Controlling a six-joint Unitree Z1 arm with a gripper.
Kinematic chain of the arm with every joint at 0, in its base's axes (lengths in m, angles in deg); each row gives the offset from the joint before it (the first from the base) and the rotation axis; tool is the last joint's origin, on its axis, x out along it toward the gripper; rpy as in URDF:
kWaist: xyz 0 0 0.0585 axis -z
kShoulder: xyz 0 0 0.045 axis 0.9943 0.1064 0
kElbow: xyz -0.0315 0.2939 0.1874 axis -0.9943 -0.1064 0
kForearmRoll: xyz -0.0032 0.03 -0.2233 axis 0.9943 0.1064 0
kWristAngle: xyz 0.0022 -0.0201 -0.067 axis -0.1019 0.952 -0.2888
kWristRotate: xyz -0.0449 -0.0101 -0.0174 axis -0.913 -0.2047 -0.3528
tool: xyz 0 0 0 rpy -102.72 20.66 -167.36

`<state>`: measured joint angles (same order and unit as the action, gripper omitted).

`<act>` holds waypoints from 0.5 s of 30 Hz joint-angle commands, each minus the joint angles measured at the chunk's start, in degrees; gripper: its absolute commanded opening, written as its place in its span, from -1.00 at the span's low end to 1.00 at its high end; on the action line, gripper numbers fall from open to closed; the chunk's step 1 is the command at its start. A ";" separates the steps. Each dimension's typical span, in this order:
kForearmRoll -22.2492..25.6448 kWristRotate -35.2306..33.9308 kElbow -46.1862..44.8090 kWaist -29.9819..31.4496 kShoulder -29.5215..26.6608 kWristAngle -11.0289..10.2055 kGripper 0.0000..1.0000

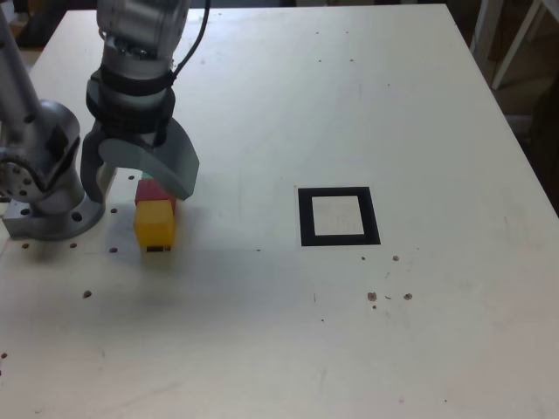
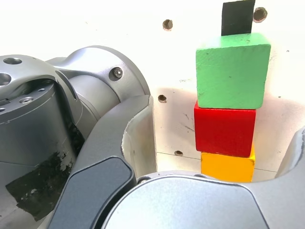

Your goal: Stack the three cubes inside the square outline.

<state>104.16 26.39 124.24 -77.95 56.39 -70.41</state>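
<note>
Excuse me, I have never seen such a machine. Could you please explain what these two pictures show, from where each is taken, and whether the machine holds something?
The grey metal machine is a robot arm bolted to a white table. At its end is the gripper, a claw with two curved jaws, standing wide open and holding nothing.

The exterior view comes from a camera off the arm, looking down on the table. The wrist view comes from a small camera on the arm itself, so the grey shapes filling it are the gripper's jaws and, at the left, the arm's own base.

On the table lie three small blocks touching in a row: a yellow cube, a red cube and a green cube. The gripper hides the green one in the exterior view. Towards the exterior view's right lies a thick black square outline with a white centre, with nothing in it.
</note>
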 commanded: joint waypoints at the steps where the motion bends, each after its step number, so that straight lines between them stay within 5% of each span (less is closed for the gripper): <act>1: -0.02 -0.09 -0.10 0.12 0.01 0.10 0.98; 15: -0.07 -0.09 -0.48 0.12 0.03 0.21 0.98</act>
<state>104.12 26.39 123.93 -77.95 56.39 -70.33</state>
